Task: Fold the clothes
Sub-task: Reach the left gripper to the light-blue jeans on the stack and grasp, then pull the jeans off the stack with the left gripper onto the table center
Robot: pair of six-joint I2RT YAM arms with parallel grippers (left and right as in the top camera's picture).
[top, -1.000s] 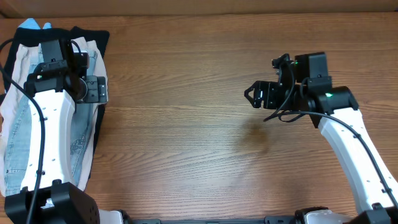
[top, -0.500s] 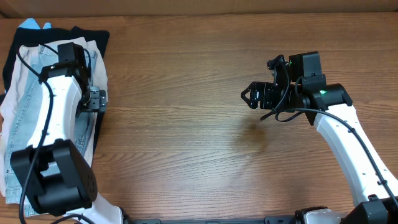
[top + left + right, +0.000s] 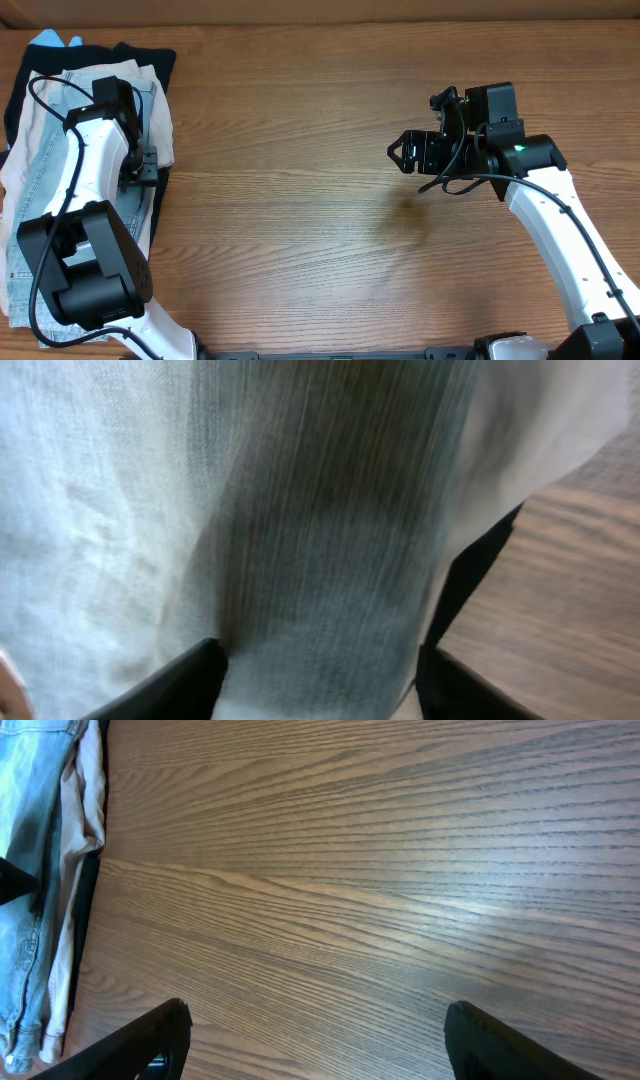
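The light-blue denim shorts (image 3: 35, 215) lie on top of a pile of clothes at the table's left edge. They fill the left wrist view (image 3: 300, 510) and show at the left edge of the right wrist view (image 3: 25, 850). My left gripper (image 3: 140, 168) is down on the shorts near the pile's right edge. Its jaws (image 3: 320, 685) are open, with denim between the two fingers. My right gripper (image 3: 402, 153) is open and empty above bare wood right of centre, far from the pile; its fingers (image 3: 320, 1045) frame only table.
A beige garment (image 3: 155, 110) and a black garment (image 3: 150, 55) lie under the shorts; both show beside the denim in the left wrist view, the beige garment (image 3: 545, 440) and the black garment (image 3: 480, 570). A bright blue item (image 3: 50, 38) peeks out at the pile's far end. Wooden table (image 3: 300, 200).
My left arm has turned and come down onto the pile, its gripper shifting slightly toward the near end, onto the denim. My right gripper moved a little left, then stayed still.
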